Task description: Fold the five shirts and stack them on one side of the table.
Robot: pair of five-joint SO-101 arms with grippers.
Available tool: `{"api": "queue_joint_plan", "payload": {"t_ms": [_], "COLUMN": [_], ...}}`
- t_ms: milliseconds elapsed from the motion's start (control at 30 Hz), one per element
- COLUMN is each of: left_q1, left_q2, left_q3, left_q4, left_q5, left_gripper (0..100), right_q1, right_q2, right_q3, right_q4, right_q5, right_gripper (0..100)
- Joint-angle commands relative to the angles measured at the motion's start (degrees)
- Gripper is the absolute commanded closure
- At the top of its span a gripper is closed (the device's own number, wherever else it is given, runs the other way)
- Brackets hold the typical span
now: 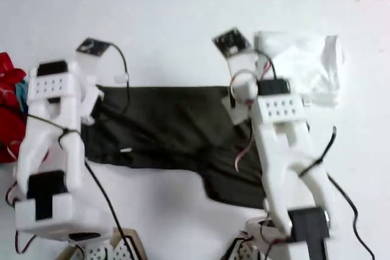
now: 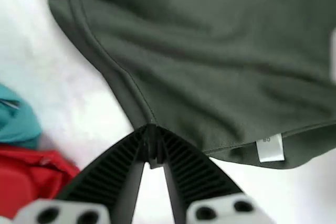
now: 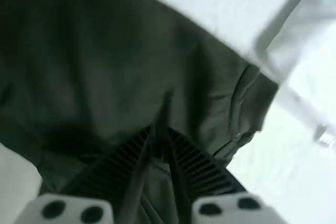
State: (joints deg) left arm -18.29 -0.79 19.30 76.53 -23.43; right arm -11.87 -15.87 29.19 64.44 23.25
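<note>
A dark olive shirt (image 1: pixel 170 126) lies spread across the middle of the white table (image 1: pixel 183 28). At the shirt's left edge, my left gripper (image 1: pixel 91 103) has its fingertips pinched together on the hem (image 2: pixel 152 145), so it is shut on the dark shirt (image 2: pixel 210 51). A white label (image 2: pixel 270 148) shows at the hem nearby. Over the shirt's right part, my right gripper (image 1: pixel 234 109) has its fingers closed on a fold of the dark fabric (image 3: pixel 160 135). A folded white shirt (image 1: pixel 298 68) lies beyond the right arm.
Red and teal shirts (image 1: pixel 9 101) are bunched at the table's left edge, close to the left arm; the teal one (image 2: pixel 16 119) and red one (image 2: pixel 26 182) sit beside the left gripper. The white shirt (image 3: pixel 307 51) borders the dark one. Cables hang from both arms.
</note>
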Motion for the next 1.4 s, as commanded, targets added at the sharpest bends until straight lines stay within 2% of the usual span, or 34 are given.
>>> {"api": "queue_joint_plan", "payload": {"t_ms": [0,200,467,633,767,900,1033,1167,1367], "left_q1": [0.62,0.53,0.09,0.18,0.35,0.62,1.76,5.54,10.11], "left_q2": [-4.57,-5.01,-5.10,-7.21,-15.65,-24.62,-26.64,-26.64,-22.42], "left_q3": [8.04,18.42,22.81,20.44,18.15,17.19,17.63,20.97,28.88], "left_q4": [-6.15,-9.67,-8.79,-4.40,0.35,2.37,0.53,-6.86,-18.20], "left_q5": [-0.62,-0.79,-4.84,-5.19,-5.10,-4.75,-4.66,-2.20,-0.53], "left_gripper": [97,97,97,97,97,97,97,97,97], "right_q1": [0.04,0.13,0.31,6.02,12.35,14.29,10.95,4.62,-1.01], "right_q2": [-7.25,-11.38,-12.44,-12.53,-12.53,-14.46,-22.20,-27.91,-20.79], "right_q3": [9.58,21.27,28.84,28.84,28.57,27.87,27.43,26.99,27.60], "right_q4": [-4.09,-4.97,-6.55,-6.29,-5.49,-3.91,-4.09,-9.19,-15.52], "right_q5": [2.11,6.07,9.58,13.36,17.67,18.37,16.18,9.58,7.91], "right_gripper": [98.0,98.0,98.0,98.0,98.0,98.0,98.0,98.0,98.0]}}
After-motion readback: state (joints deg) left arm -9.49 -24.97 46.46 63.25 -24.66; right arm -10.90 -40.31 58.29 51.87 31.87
